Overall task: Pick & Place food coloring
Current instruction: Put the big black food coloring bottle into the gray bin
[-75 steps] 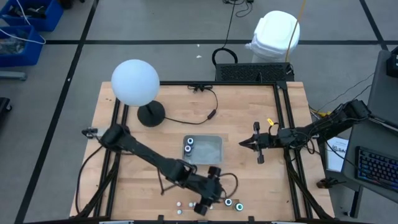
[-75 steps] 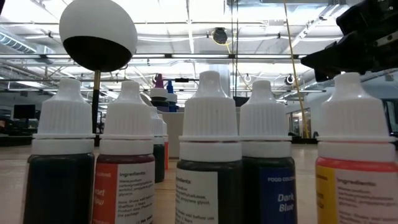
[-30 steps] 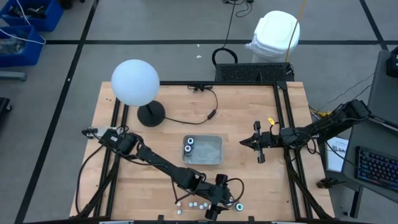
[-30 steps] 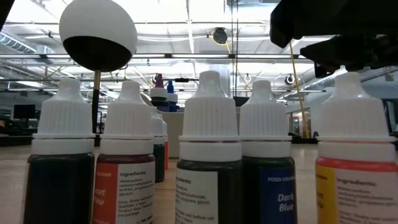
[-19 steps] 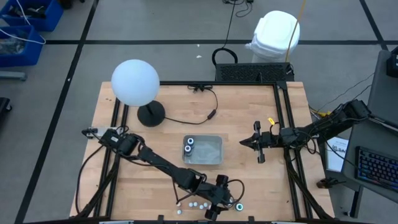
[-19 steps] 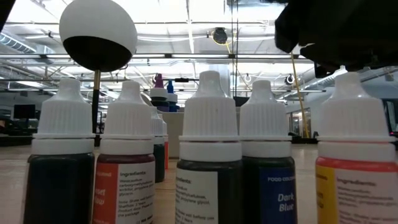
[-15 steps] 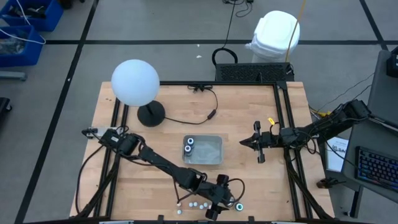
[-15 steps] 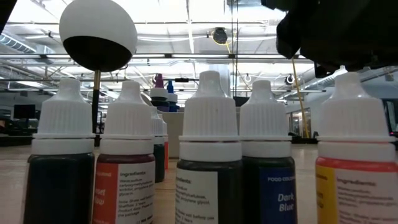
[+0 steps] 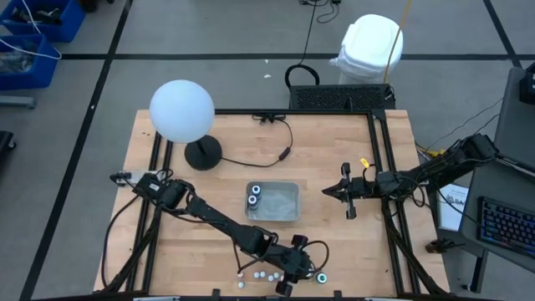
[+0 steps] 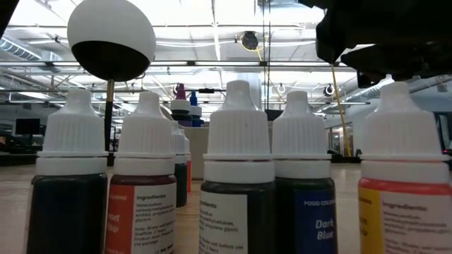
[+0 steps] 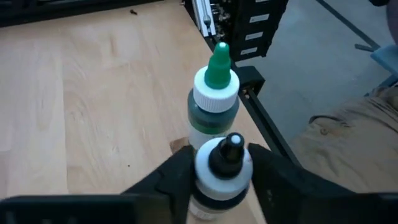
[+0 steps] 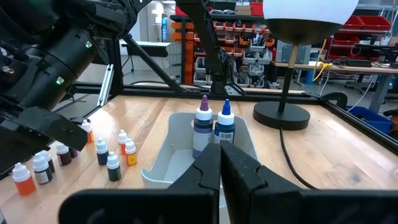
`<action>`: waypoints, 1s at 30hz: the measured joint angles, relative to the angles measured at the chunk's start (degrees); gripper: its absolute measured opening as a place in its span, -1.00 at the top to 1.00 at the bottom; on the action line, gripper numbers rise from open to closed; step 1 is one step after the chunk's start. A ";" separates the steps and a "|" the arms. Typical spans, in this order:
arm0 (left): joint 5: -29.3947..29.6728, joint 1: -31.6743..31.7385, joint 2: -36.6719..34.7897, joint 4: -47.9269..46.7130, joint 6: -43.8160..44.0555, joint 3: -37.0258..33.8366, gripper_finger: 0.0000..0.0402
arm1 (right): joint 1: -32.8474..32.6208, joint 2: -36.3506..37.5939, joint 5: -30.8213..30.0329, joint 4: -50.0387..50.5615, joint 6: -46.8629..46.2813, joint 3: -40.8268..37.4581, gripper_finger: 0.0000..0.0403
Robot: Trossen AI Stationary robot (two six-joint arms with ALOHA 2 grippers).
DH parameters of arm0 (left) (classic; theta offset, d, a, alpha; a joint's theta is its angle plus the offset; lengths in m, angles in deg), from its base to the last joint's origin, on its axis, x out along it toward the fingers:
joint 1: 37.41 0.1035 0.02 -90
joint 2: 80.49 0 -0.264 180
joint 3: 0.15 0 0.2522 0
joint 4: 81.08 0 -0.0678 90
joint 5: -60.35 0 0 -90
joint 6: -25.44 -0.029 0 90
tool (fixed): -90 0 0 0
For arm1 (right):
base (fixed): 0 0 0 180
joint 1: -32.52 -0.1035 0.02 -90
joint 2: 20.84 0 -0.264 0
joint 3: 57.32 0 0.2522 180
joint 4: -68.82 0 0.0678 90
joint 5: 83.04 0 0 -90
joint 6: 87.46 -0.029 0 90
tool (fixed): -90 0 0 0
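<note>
My left gripper [image 9: 294, 273] reaches to the table's near edge and is shut on a white-collared, black-tipped food coloring bottle [image 11: 222, 163]. Just beyond it a green-tipped bottle [image 11: 213, 93] stands upright on the wood; from above it shows a teal ring [image 9: 322, 277]. Several small white-capped bottles [image 9: 255, 273] stand to the left of the gripper, and they fill the low view [image 10: 238, 176]. Two bottles, purple-tipped [image 12: 203, 127] and blue-tipped [image 12: 225, 129], stand in the grey tray [image 9: 284, 211]. My right gripper [image 9: 344, 194] waits shut at the table's right. My left gripper has the black-tipped bottle between its two fingers [image 11: 177, 171], which lie against opposite sides of its white collar [image 11: 205, 165]. The fingers slant down from the table's left side. The bottle is upright; its base is hidden, so whether it rests on the table cannot be told.
A globe lamp [image 9: 182, 110] on a dark base [image 9: 203, 153] stands at the far left, its cord [image 9: 259, 159] running across the wood. The dark frame rail [image 11: 264, 127] runs close behind the green-tipped bottle.
In the low view the dark bulk of my left gripper, above the yellow bottle, has grown, and the bright gap between its parts has closed. In the high view the arm has moved a little right and toward the near edge.
</note>
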 joint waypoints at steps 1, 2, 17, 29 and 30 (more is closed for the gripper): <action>0.24 0.00 0.00 0.00 -0.23 0.00 0.38 | 0.00 0.00 0.00 0.02 0.01 0.00 0.99; 0.55 0.00 0.00 -0.02 -0.45 0.00 0.40 | 0.00 0.00 0.01 0.00 0.02 0.00 0.99; 15.33 -0.33 -16.64 -20.95 -4.56 -0.04 0.40 | 0.00 0.00 0.02 0.08 -0.34 0.00 0.99; 23.98 5.32 -29.71 -19.92 -1.42 -15.61 0.40 | 0.00 0.02 0.13 -0.02 -0.42 0.00 0.99; 23.86 5.98 -30.36 -17.05 -1.19 -18.92 0.40 | 0.00 0.02 0.13 0.04 -0.42 0.00 0.99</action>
